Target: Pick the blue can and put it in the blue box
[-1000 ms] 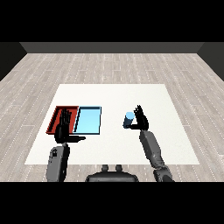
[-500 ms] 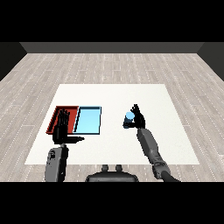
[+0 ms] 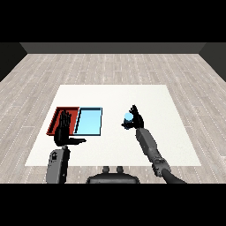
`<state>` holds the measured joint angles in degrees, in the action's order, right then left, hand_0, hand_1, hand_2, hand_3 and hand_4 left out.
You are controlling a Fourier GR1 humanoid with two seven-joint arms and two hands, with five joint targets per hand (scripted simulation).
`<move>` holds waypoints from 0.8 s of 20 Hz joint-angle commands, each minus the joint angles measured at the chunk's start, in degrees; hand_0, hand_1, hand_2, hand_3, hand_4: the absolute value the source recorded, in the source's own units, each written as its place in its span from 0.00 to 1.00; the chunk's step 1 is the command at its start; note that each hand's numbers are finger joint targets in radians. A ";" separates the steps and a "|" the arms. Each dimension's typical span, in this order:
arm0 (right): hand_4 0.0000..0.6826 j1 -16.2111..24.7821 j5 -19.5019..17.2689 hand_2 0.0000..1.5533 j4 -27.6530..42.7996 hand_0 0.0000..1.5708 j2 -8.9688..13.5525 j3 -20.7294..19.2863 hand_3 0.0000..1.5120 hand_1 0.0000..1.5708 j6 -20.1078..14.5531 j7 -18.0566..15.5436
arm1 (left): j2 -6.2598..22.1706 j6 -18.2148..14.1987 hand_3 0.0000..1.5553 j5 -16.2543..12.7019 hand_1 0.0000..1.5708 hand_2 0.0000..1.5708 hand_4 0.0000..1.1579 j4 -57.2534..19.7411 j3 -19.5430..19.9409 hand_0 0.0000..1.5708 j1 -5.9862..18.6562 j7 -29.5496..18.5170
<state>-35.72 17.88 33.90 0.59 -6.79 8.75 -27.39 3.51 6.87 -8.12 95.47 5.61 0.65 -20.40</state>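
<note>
**Blue can at my open right hand, to the right of the trays**

My right hand has its fingers and thumb open round the blue can, not yet gripping it. Only the can's pale blue top and left side show past my black fingers; the rest is hidden behind them. It is roughly upright, with the white table below it, to the right of the 2 trays and clear of both. Whether the can's base touches the tabletop I cannot tell from here.

The light blue tray lies flat on the table to the left of the can, with a strip of bare table between them. The red tray sits just beside it, on its left, their long sides touching or nearly so.

My left hand is raised in front of the red tray, palm down, fingers straight and pointing away from me, thumb stuck out to the right. It holds nothing and covers part of the red tray's floor.
</note>
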 commanded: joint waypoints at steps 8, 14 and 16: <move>0.96 -3.93 -4.18 0.96 -6.42 0.98 0.04 0.08 0.96 0.98 -16.89 -3.14 | -0.61 -2.31 0.00 1.48 0.00 0.00 0.00 -1.25 -0.33 0.00 2.99 1.55; 0.91 -5.94 -5.67 0.95 -9.02 0.96 0.93 0.18 0.94 0.96 -19.43 -1.33 | 0.67 0.58 0.00 -0.99 0.00 0.00 0.00 3.35 -0.21 0.00 -1.15 3.30; 0.90 -10.05 -5.57 0.96 -14.19 0.95 0.30 -1.49 0.95 0.95 -20.07 -3.99 | 3.10 0.97 0.00 -2.06 0.00 0.00 0.00 0.41 2.98 0.00 2.69 3.21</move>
<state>-42.01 12.99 25.33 1.04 -6.81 -9.47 -29.60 4.99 7.52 -9.45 96.29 6.99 1.52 -18.36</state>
